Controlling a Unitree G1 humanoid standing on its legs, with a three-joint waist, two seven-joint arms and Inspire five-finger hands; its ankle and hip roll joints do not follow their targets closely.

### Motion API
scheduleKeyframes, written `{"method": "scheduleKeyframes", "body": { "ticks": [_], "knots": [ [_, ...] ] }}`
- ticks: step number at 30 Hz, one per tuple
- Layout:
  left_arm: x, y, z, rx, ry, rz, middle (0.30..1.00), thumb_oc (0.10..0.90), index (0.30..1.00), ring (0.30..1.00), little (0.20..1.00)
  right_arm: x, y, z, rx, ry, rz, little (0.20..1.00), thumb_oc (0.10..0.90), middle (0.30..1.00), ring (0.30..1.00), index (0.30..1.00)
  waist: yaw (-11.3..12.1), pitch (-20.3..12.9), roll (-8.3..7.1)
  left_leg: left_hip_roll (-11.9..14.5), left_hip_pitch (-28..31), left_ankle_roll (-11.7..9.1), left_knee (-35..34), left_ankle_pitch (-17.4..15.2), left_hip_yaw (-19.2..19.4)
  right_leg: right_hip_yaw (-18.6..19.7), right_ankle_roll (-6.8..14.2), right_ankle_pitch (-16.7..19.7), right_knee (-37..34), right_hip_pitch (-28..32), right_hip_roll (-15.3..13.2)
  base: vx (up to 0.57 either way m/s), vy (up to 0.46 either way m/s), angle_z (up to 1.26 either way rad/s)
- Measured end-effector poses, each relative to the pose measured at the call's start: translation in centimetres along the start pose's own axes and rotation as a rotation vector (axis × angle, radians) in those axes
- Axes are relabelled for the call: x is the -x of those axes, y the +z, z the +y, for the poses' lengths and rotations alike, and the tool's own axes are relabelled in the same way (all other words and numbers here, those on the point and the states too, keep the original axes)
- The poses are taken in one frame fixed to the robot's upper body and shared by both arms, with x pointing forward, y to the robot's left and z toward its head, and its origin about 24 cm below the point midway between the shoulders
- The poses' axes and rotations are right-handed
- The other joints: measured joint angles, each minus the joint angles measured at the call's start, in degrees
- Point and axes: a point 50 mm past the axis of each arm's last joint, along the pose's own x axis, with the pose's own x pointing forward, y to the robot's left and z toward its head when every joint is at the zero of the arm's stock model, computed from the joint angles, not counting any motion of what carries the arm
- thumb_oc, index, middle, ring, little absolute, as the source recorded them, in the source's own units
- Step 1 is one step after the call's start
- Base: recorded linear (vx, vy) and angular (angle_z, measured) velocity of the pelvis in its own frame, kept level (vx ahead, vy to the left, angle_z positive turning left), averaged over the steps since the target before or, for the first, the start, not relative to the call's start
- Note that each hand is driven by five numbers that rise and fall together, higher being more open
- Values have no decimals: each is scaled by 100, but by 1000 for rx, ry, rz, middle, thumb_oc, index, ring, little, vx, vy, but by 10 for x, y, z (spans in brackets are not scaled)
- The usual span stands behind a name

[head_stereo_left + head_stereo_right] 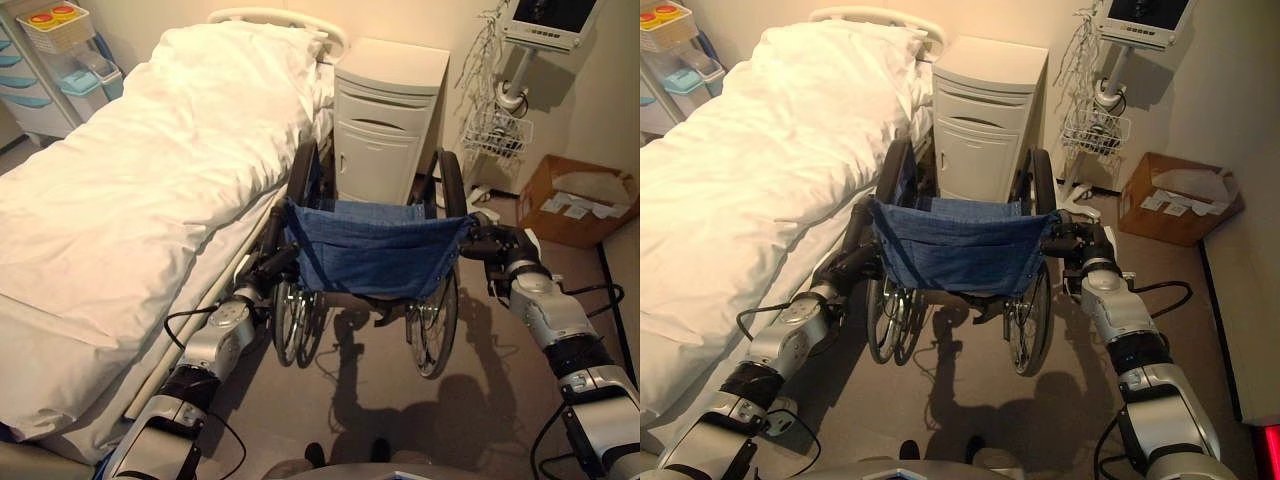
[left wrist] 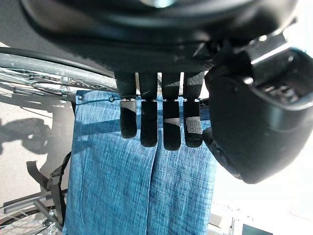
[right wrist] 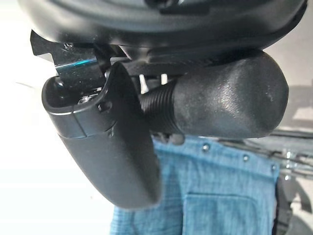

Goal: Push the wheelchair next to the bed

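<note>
Already the folding wheelchair with the blue cloth back (image 1: 372, 258) stands just beside the white-quilted bed (image 1: 130, 190); the right hand (image 1: 487, 243) curls round one of its push handles to steer.

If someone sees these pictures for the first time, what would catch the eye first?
The wheelchair with its blue fabric back stands in the middle, close beside the bed with white bedding. The right hand grips a push handle. Straight ahead of the wheelchair stands a white bedside cabinet.
</note>
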Motion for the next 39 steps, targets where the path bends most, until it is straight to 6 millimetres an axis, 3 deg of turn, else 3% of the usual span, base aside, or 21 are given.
{"method": "scheduleKeyframes", "body": {
  "ticks": [8, 22, 39],
  "knots": [
    [0, 3, 5, 20, 26, -12, 900, 800, 900, 900, 900, 0, 0, 1, -25, 10, 2, 900, 800, 900, 900, 900, -3, -49, 81, 2, 4, 1, -1, 1, 4, 5, -3, 56, -102, 45, 12, -2, -3, 0],
    [-1, 6, 8, 29, 38, -12, 900, 800, 900, 900, 900, 1, -1, 1, -19, 13, -2, 900, 800, 900, 900, 900, -1, -51, 84, 9, 4, 1, -1, 1, 2, -1, -4, 56, -103, 47, 19, -2, -1, 0],
    [0, 15, 15, -80, 28, -6, 900, 800, 900, 900, 900, 1, 2, -10, 45, 41, -1, 900, 800, 900, 900, 900, 13, -55, 93, 8, -18, -1, -3, -1, -7, -22, -3, 55, -105, 37, 16, 0, 0, 0]
  ]
}}
